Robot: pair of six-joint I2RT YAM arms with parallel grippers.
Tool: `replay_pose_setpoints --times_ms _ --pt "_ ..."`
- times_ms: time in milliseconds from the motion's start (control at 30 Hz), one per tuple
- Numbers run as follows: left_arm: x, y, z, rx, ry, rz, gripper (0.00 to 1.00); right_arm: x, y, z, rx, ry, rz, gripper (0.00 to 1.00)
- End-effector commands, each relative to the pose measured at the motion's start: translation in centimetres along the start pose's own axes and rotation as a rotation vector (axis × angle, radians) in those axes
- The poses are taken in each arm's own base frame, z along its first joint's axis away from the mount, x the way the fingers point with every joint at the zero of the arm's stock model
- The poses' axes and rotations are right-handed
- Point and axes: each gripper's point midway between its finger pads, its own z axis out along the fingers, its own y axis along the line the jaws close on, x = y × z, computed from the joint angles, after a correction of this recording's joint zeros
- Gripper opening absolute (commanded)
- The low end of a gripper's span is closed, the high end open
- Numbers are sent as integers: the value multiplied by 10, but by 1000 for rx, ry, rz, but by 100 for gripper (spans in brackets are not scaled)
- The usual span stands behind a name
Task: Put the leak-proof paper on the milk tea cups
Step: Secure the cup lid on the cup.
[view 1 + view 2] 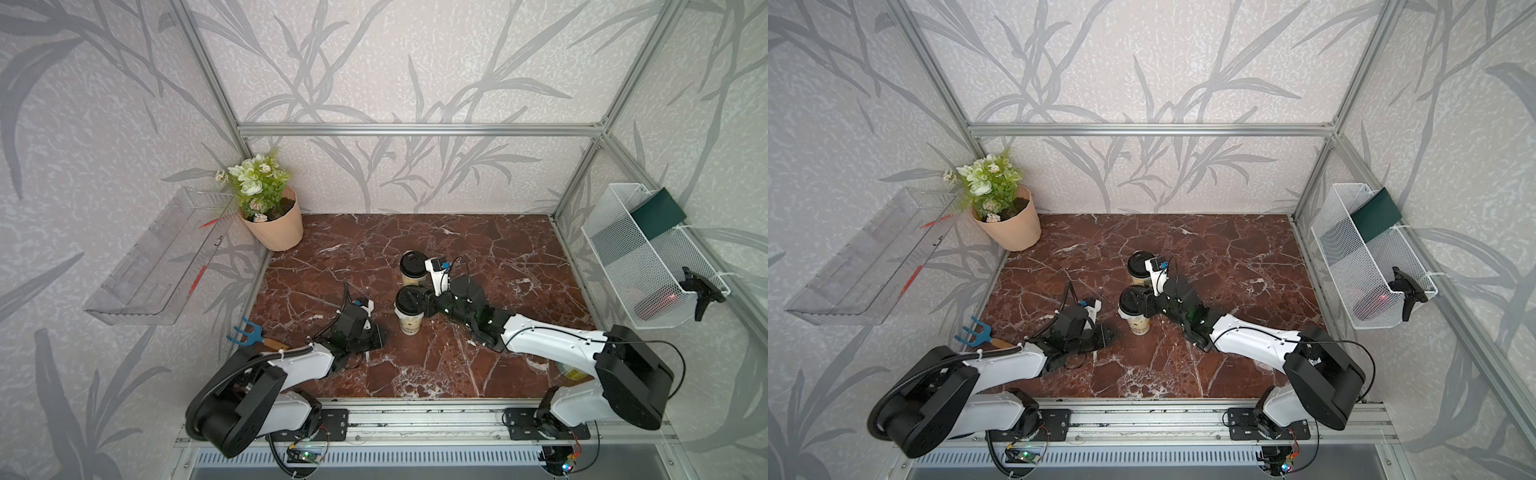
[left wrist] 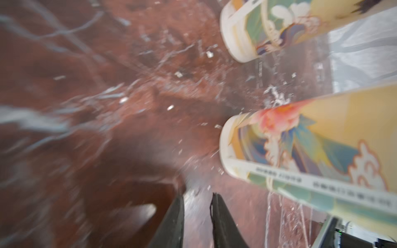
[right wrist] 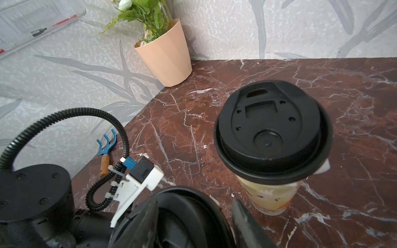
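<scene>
Red-brown marble made up the tabletop (image 1: 457,249), and grey leaf-patterned wallpaper closed it in on three sides. Near its middle we saw the two milk tea cups standing upright, one behind the other and apart at their bases: the nearer milk tea cup (image 1: 409,322) and the farther milk tea cup (image 1: 411,276). Each wore a black lid, the nearer lid (image 1: 409,300) and the farther lid (image 3: 270,128).

Of the leak-proof paper we made out only whitish edges (image 3: 324,167) poking from under the rims of both lids, if that was it.

The right gripper (image 3: 194,199) sat at the nearer lid with one finger on each side of it. Whether the fingers pressed the lid we could not tell.

The left gripper (image 2: 197,214) hung low over the marble beside the nearer cup. Its fingers were slightly parted, with nothing between them, though the left wrist view was blurred.

A peach flower pot (image 1: 276,226) stood in the far left corner, and a blue hand rake (image 1: 249,332) lay by the left wall. A white mesh basket (image 1: 648,266) hung on the right wall.
</scene>
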Motion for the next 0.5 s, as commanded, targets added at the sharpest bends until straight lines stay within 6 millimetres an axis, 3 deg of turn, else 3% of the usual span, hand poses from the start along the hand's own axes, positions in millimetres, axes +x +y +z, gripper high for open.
replay_pose_setpoints --times_ms 0,167,300,467 --pt "-3 18 -18 -142 -4 17 27 150 -66 -24 222 509 -68 55" --pt "-36 -18 -41 -32 -131 36 30 150 -65 -22 214 510 -66 55" --pt "-62 -49 -66 94 -267 31 46 148 -63 -20 208 499 -57 55" --pt "-80 -80 -85 222 -347 41 55 146 -61 -18 197 488 -48 55"
